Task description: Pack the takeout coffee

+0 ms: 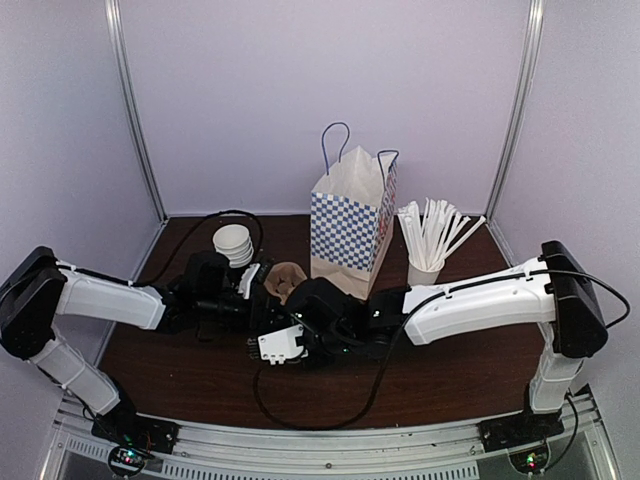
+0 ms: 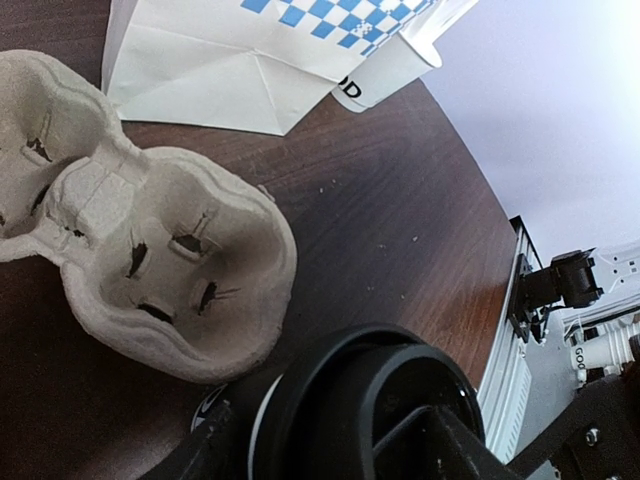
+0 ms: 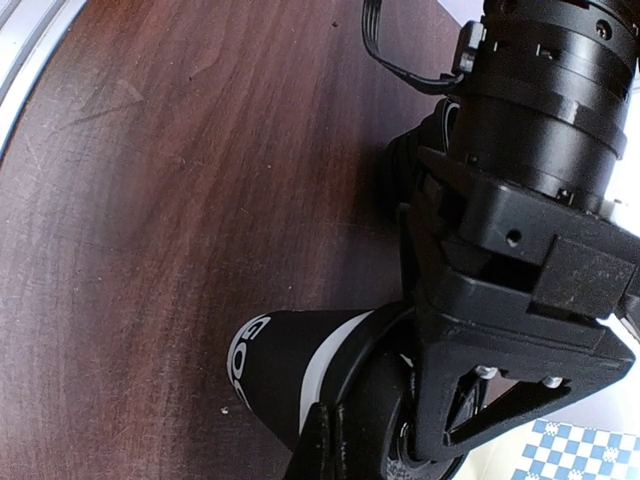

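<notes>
Along the near edge runs a metal rail (image 1: 330, 440), and a black cable (image 1: 300, 424) loops over the dark wooden table (image 1: 180, 370) just behind it. Both arms reach in from the side edges and meet near the middle of the table, a bit left of centre.

The takeout coffee (image 3: 270, 365) is right there between them, and from overhead the arms hide it. In the right wrist view it is tipped well over, base out to one side with pale print on the black wall. Whether the base touches the wood I can't tell. Its black lid (image 2: 340, 400) faces the left wrist camera.

The left gripper (image 3: 430, 405) comes at the lidded end. One triangular finger (image 3: 500, 375) sits hard against the lid, and the jaws look clamped on the cup. The right gripper (image 1: 268, 345) is close against the cup too, and its jaws are closed.

Just beyond the cup lies a brown pulp cup carrier (image 2: 150, 270), with its pockets facing up. Left of it, nearer the far-left corner, is a stack of lidless cups (image 1: 233, 244) with white insides.

Further back, about midway along the far edge, stands the blue-and-white checkered bag (image 1: 350, 225), upright with its mouth open and its handles up. To its right, toward the far-right corner, a white cup (image 1: 424, 270) holds a spray of white sticks (image 1: 435, 230).
</notes>
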Robot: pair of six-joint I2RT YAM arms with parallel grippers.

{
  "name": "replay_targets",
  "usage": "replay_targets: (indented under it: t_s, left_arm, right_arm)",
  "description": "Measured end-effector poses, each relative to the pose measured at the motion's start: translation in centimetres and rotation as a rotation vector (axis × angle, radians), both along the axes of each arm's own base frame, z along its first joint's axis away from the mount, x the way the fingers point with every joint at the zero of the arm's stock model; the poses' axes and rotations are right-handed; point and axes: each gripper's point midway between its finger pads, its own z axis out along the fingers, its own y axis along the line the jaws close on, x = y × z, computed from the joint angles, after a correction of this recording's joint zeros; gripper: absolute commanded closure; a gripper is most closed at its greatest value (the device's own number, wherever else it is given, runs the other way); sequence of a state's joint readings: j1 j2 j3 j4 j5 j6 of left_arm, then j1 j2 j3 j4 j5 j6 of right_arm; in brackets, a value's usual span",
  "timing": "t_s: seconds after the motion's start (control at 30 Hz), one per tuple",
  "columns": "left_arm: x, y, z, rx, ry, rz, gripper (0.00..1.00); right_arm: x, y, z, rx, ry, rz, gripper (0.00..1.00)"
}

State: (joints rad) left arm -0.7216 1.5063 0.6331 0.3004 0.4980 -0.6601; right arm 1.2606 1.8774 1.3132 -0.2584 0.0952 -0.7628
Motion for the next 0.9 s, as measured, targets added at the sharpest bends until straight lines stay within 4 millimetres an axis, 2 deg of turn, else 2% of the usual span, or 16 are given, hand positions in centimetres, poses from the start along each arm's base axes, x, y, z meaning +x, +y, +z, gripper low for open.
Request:
replay_targets:
  t_s: [0.1,0.4,0.7,0.9]
  left_arm:
    - [-0.08,0.11,0.06,0.002,0.0,0.002,0.36]
    - [-0.09,0.13,0.05,0.001,-0.001,0.002,0.37]
    - [-0.18,0.15,0.1,-0.001,-0.002,0.004,0.37]
    - [-0.19,0.19,0.11,-0.001,0.001,0.007,0.37]
  right_arm:
    - [-0.06,0.21,-0.02,0.005,0.006,-0.006,1.0]
    - [-0.01,0.38,0.52,0.03,-0.001,-0.05,0.82]
    - [-0.05,0.23,0.13,0.018,-0.182,-0.12,0.96]
    - [0.05,0.26,-0.16,0.025,-0.34,-0.194,0.92]
